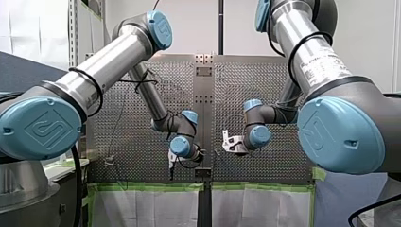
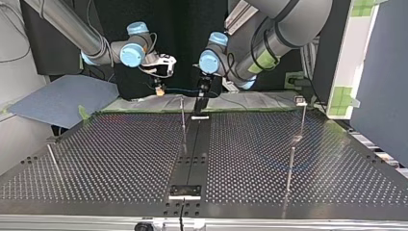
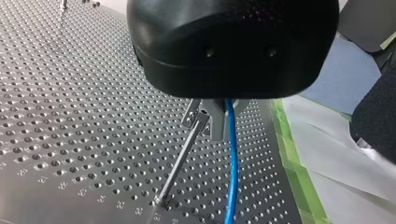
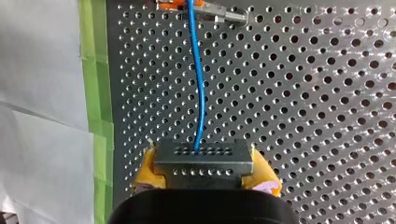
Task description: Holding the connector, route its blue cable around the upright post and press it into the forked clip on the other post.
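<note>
My right gripper (image 4: 204,171) is shut on a grey connector (image 4: 205,156), gripped between its yellow pads (image 4: 144,170). A blue cable (image 4: 200,93) leaves the connector and runs ahead over the perforated plate. In the left wrist view the same cable (image 3: 232,168) comes out from between the metal fingers of my left gripper (image 3: 208,126), which is shut on it. A thin post (image 3: 180,170) stands right beside those fingers, its forked top (image 3: 201,116) touching or nearly touching them. In the top view the cable (image 2: 180,90) spans from my right gripper (image 2: 160,88) to my left gripper (image 2: 198,109), behind the middle post (image 2: 183,122).
More thin posts stand on the perforated table (image 2: 120,154): two at the top view's right (image 2: 302,118) (image 2: 290,168) and a leaning one at its left (image 2: 53,161). Green tape (image 4: 95,70) and white sheeting mark the table's edge near both grippers.
</note>
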`<control>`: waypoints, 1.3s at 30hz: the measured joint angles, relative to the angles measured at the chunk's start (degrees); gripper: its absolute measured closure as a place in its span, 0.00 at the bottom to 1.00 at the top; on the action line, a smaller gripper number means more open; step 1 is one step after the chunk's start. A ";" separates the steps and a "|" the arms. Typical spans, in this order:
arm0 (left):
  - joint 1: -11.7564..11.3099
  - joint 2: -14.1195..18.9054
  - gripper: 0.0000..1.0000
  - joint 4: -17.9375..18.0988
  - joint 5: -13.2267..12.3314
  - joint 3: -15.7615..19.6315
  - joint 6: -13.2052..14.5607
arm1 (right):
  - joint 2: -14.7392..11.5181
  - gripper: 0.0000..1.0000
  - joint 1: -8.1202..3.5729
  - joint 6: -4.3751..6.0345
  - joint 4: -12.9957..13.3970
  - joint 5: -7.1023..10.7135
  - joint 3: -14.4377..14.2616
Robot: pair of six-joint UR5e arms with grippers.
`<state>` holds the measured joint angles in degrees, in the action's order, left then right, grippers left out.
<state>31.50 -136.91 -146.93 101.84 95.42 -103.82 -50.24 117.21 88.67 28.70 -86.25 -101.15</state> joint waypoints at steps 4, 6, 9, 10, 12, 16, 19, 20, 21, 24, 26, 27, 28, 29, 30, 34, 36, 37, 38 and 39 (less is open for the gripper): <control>0.42 -0.40 1.00 0.77 0.40 -0.12 -0.05 | 0.45 1.00 0.00 0.02 0.00 -0.39 -0.05; 0.57 -1.24 1.00 0.94 0.44 -0.51 -0.05 | 0.96 1.00 0.00 -0.01 0.03 -0.76 -0.05; 0.73 -2.89 1.00 1.15 0.46 -1.33 -0.02 | 1.80 1.00 -0.01 -0.07 0.10 -1.14 -0.06; 0.76 -3.43 1.00 1.27 0.45 -1.58 -0.03 | 2.07 1.00 -0.02 -0.10 0.15 -1.26 -0.07; 0.81 -4.63 1.00 1.80 0.44 -1.98 -0.18 | 2.61 1.00 -0.07 -0.09 0.46 -1.56 -0.06; 0.84 -5.82 1.00 2.55 0.30 -2.65 -0.46 | 3.05 1.00 -0.28 -0.01 1.28 -1.84 -0.01; 0.84 -6.05 1.00 2.44 0.25 -3.40 -0.55 | 3.16 1.00 -0.56 0.08 2.03 -1.90 0.01; 0.85 -6.10 1.00 2.36 0.24 -3.69 -0.59 | 3.19 1.00 -0.66 0.12 2.23 -1.90 0.01; 0.84 -6.11 1.00 2.31 0.23 -3.90 -0.62 | 3.21 1.00 -0.79 0.18 2.53 -1.91 0.03; 0.85 -6.11 1.00 2.10 0.25 -4.47 -0.66 | 3.23 1.00 -1.15 0.42 3.43 -1.89 0.08; 0.85 -6.11 1.00 1.99 0.32 -4.81 -0.67 | 3.24 1.00 -1.36 0.54 3.80 -1.88 0.10; 0.85 -6.11 1.00 1.96 0.34 -4.95 -0.67 | 3.25 1.00 -1.48 0.59 3.97 -1.89 0.13; 0.86 -6.11 1.00 1.94 0.35 -5.08 -0.68 | 3.25 1.00 -1.57 0.63 4.11 -1.89 0.15; 0.85 -6.12 1.00 1.89 0.35 -5.23 -0.68 | 3.26 1.00 -1.67 0.68 4.25 -1.90 0.17; 0.84 -6.12 1.00 1.82 0.36 -5.36 -0.68 | 3.28 1.00 -1.79 0.76 4.44 -1.93 0.17; 0.80 -6.12 1.00 1.23 0.41 -5.85 -0.69 | 3.30 1.00 -2.16 1.05 5.04 -2.01 0.18; 0.82 -6.18 1.00 1.02 0.45 -6.05 -0.74 | 3.32 1.00 -2.30 1.12 5.33 -2.19 0.18; 0.82 -6.19 1.00 0.98 0.44 -6.14 -0.81 | 3.32 1.00 -2.35 1.14 5.42 -2.28 0.18; 0.81 -6.19 1.00 0.95 0.42 -6.27 -0.96 | 3.33 1.00 -2.41 1.15 5.51 -2.35 0.19; 0.81 -6.18 1.00 0.92 0.39 -6.42 -1.07 | 3.33 1.00 -2.48 1.15 5.66 -2.42 0.18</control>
<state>32.31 -143.09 -146.02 102.24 89.00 -104.89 -46.91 114.73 89.82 34.36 -88.67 -100.96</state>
